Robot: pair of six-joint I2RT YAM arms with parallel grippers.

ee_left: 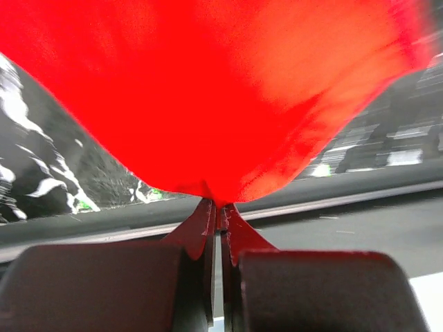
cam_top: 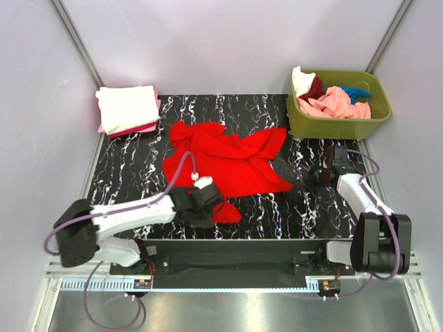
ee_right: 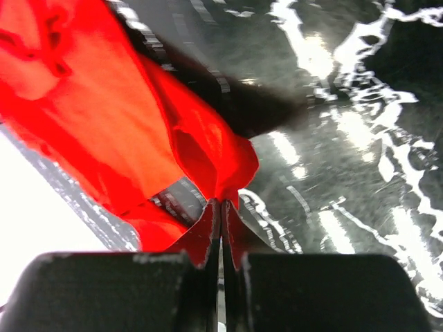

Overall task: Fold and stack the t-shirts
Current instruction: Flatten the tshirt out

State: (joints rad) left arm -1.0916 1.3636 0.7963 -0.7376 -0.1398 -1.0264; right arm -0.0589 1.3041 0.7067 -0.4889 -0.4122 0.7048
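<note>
Near edge, left side: the left gripper (ee_left: 220,209) has its fingers clenched on a fold of the red t-shirt (ee_left: 221,90). The cloth fans up from the tips, blurred, and blocks most of the wrist view. From above, these fingertips are lost under the wrist and the cloth.

Near right: the right gripper (ee_right: 221,205) is likewise pinched shut on a corner of the same shirt. The rest trails off to the left and is cut off by the frame. From above, this gripper is dark against the black marbled table (cam_top: 131,176) and hard to make out.

Mid-table: the shirt lies crumpled and spread between the two arms.

Far left corner: a folded stack (cam_top: 127,107), white over pink.

Far right: a green bin (cam_top: 339,126) with cream, dark red, pink and teal shirts, partly hidden by its wall.
</note>
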